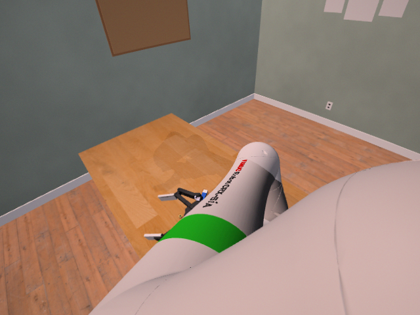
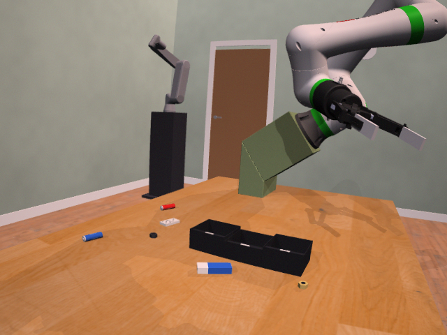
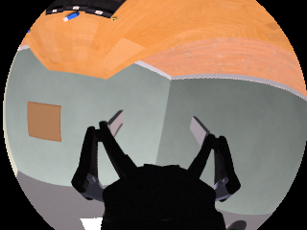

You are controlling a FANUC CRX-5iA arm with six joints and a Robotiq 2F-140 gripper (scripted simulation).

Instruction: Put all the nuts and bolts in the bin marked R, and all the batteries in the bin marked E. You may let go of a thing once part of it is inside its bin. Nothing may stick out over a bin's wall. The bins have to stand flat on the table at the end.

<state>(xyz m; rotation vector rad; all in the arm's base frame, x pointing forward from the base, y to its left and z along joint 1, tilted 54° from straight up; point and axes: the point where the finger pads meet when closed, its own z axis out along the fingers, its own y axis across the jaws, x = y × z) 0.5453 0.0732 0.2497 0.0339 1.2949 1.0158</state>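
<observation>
1. My arm [image 2: 335,32] is raised high above the table [image 2: 360,306], wrist level, gripper [image 2: 393,131] pointing out sideways over the far right part.
2. My fingers [image 2: 413,137] stand wide, nothing between them.
3. Black three-compartment bin [image 2: 252,252] sits flat mid-table; its labels are too small to read.
4. Brass nut [image 2: 302,285] lies just in front of the bin's right end.
5. Red battery [image 2: 167,206] and blue battery [image 2: 92,236] lie well left of the bin; black nut [image 2: 153,234] lies between them.
</observation>
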